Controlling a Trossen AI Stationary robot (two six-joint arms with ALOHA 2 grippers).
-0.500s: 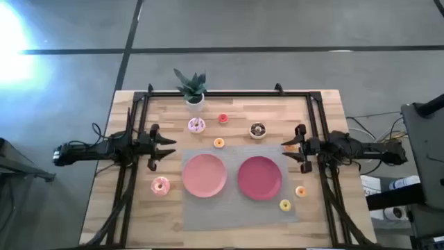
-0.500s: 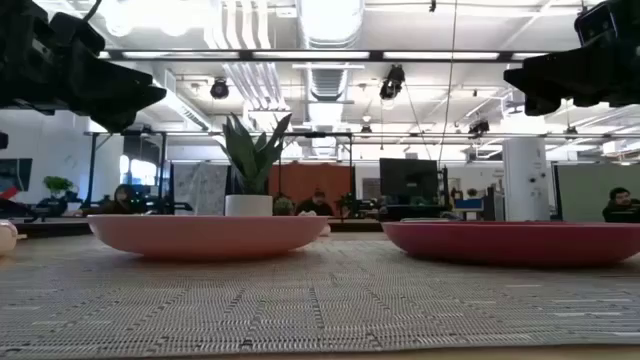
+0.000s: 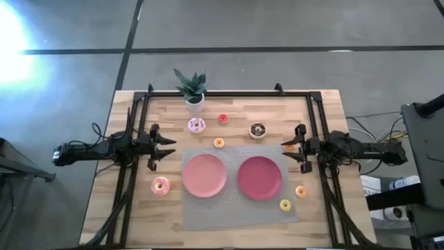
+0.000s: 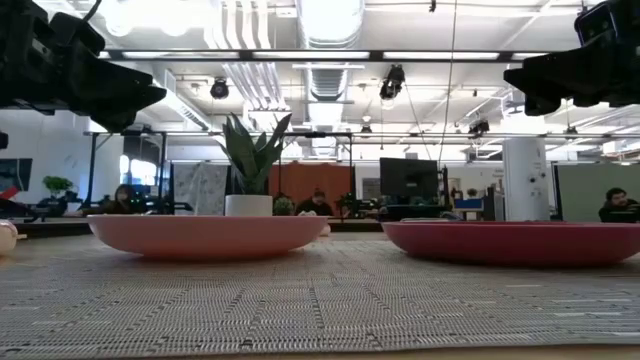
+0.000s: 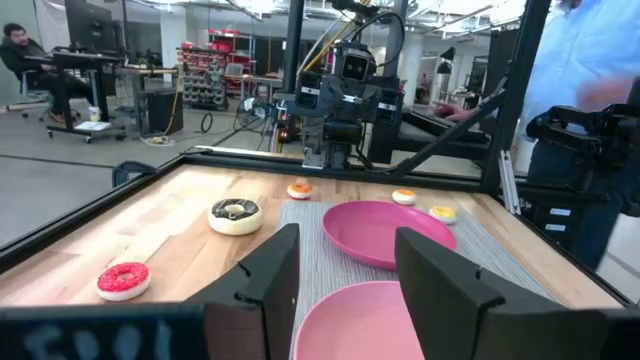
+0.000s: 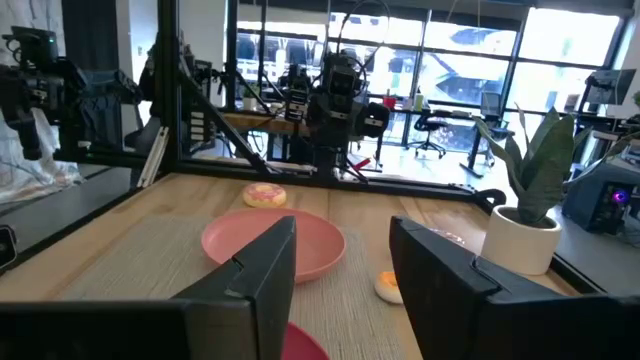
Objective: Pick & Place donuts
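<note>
A potted plant (image 3: 192, 89) stands behind the donuts (image 3: 197, 125) and plates (image 3: 205, 175).

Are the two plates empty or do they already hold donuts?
Both empty. In the high view the light pink plate and the darker plate show bare surfaces; every donut visible lies outside them.

Pale, matt wooden table (image 3: 125, 208) with visible grain; grey woven cloth mat (image 4: 330, 300), coarse-textured; two smooth, slightly glossy plastic-looking plates (image 3: 205, 175), centre frame; black metal frame (image 3: 229, 92), upper edge.
</note>
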